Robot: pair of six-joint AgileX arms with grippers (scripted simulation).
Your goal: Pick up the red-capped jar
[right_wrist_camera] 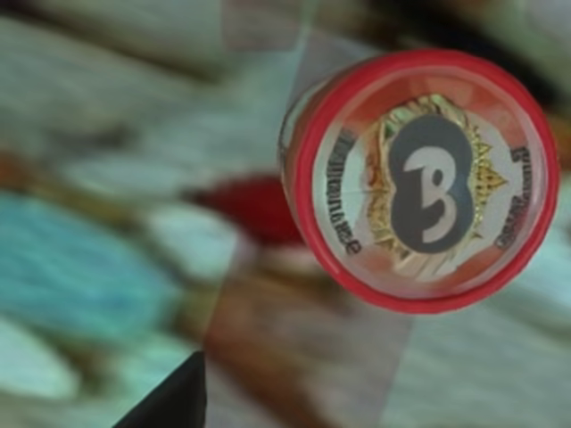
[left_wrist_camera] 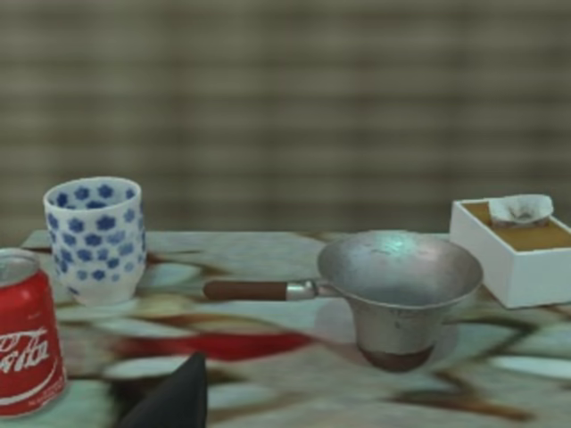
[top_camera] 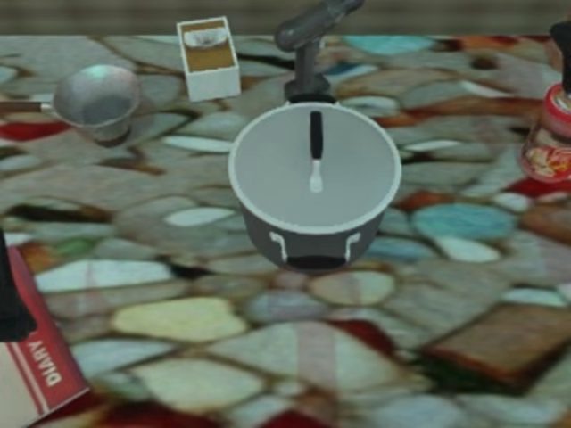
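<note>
Top view: small clear red-capped jar (top_camera: 550, 135) stands on the table's far right edge, not visibly lifted; right gripper above it, finger state indeterminate, so grasp and lift remain; left gripper (top_camera: 12, 299) parked near left.

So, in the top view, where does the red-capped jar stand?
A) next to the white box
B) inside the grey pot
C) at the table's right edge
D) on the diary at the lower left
C: the red-capped jar stands at the right edge of the table, well apart from the grey pot in the middle and from the white box far back on the left.
</note>
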